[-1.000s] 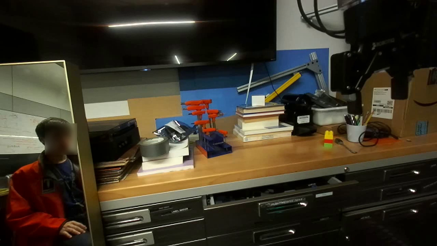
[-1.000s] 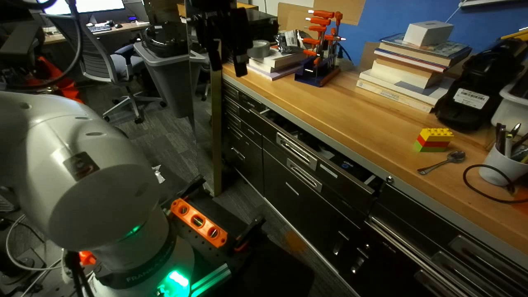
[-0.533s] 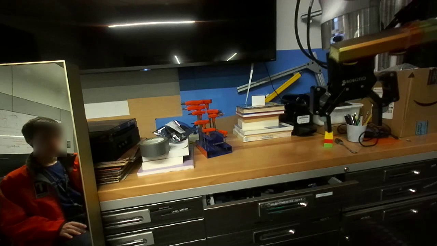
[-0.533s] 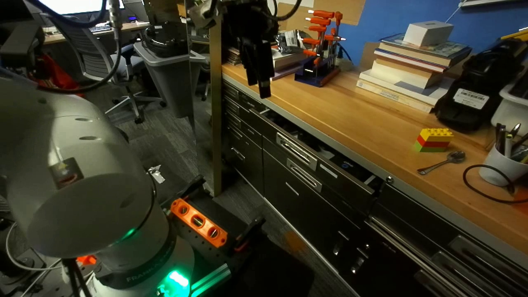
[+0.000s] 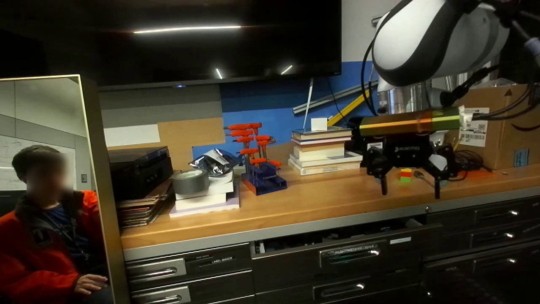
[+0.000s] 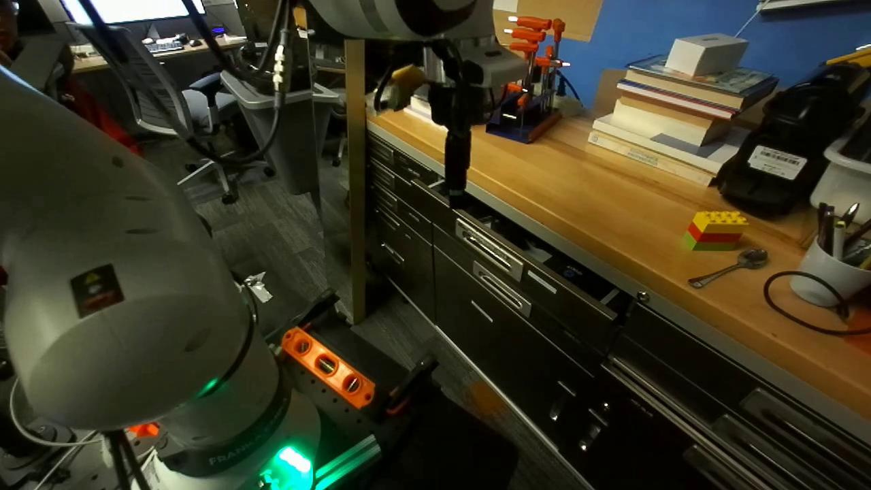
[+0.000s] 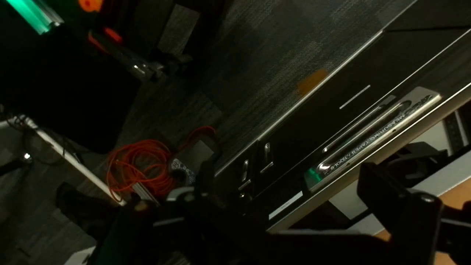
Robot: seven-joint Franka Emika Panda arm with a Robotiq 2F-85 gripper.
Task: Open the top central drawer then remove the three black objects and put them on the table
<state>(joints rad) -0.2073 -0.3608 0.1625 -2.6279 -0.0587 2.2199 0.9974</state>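
- My gripper (image 5: 411, 191) hangs with its two fingers (image 5: 437, 193) spread well apart, tips pointing down.
- The top central drawer (image 5: 291, 270) stands partly out from the desk (image 5: 329, 192), its front set forward of the desk's edge in both exterior views.
- My fingertips are higher than the drawer's rim and apart from it; whether they are straight above the opening, I cannot tell.
- Dark contents (image 5: 333, 236) lie in the drawer, too dim and jumbled for me to tell which are the three black objects.
- Through my wrist view I see the drawer's long handle (image 7: 382, 122) running on a slant, with a label (image 7: 368, 142) on it that names measuring tapes and tools.
- On the desk's brown wooden top, toy bricks (image 6: 714, 233), yellow over red over green, stand beside a spoon (image 6: 729, 268); a white cup (image 6: 825, 275) of pens (image 6: 825, 228) is near them.
- In an exterior view the bricks show between my fingers, yet they sit well behind them, apart.
- A stack of books (image 5: 320, 151) carries a small white box (image 5: 319, 124), and a blue rack (image 5: 270, 182) holds tools (image 5: 248, 151) with orange-red handles.
- A roll of grey tape (image 5: 190, 183) rests on another pile of books (image 5: 200, 203).
- A person (image 5: 55, 236) in a red jacket (image 5: 33, 283) shows in the tall mirror (image 5: 42, 109) beside the desk's end.
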